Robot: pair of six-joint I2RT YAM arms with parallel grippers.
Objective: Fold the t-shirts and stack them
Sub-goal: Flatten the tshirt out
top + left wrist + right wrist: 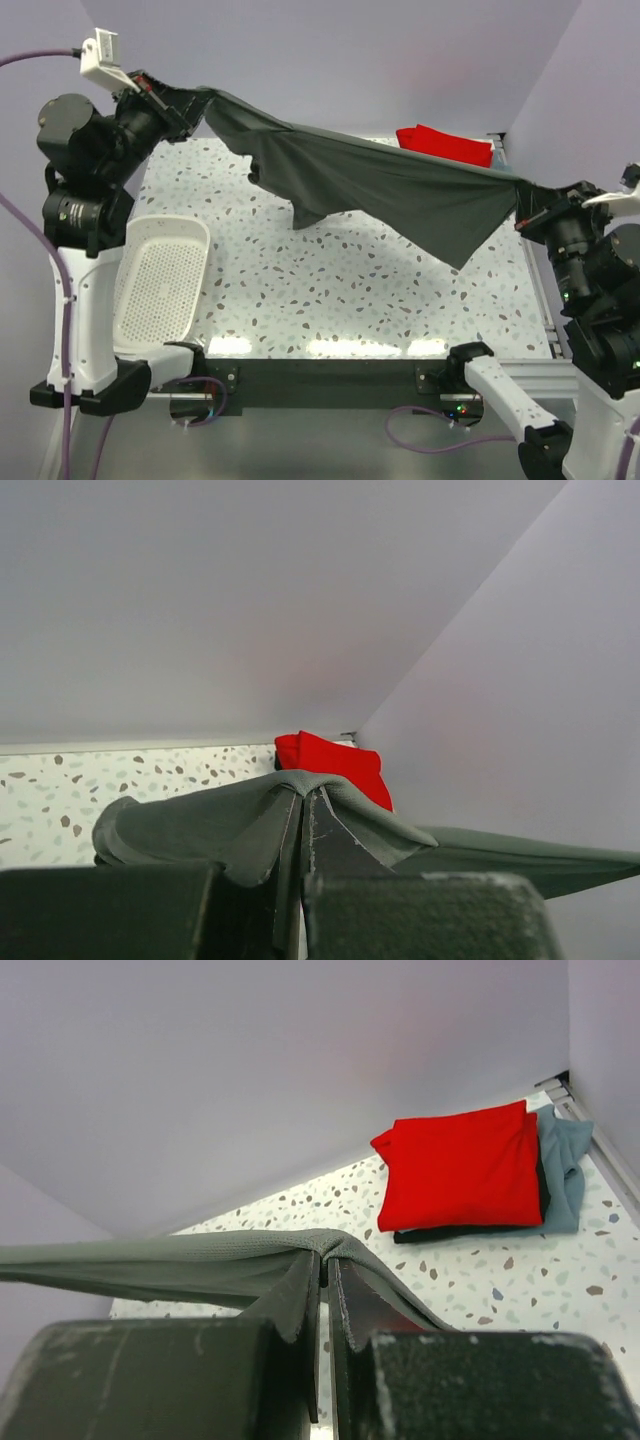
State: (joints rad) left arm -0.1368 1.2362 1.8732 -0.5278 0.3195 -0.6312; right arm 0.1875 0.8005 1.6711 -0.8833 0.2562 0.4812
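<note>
The dark grey t-shirt (380,185) hangs stretched in the air between both arms, above the back of the speckled table (350,300). My left gripper (195,100) is shut on its upper left edge, and in the left wrist view the cloth (200,820) drapes over the closed left gripper (303,795). My right gripper (522,195) is shut on its right end, where the fabric (180,1260) folds over the right gripper (326,1260). A folded red t-shirt (460,1170) lies in the far right corner on top of a dark layer and a light blue-grey t-shirt (565,1160).
A white perforated basket (160,280) leans at the table's left edge beside the left arm. The walls meet close behind the red stack (445,143). A metal rail (545,310) runs along the table's right edge.
</note>
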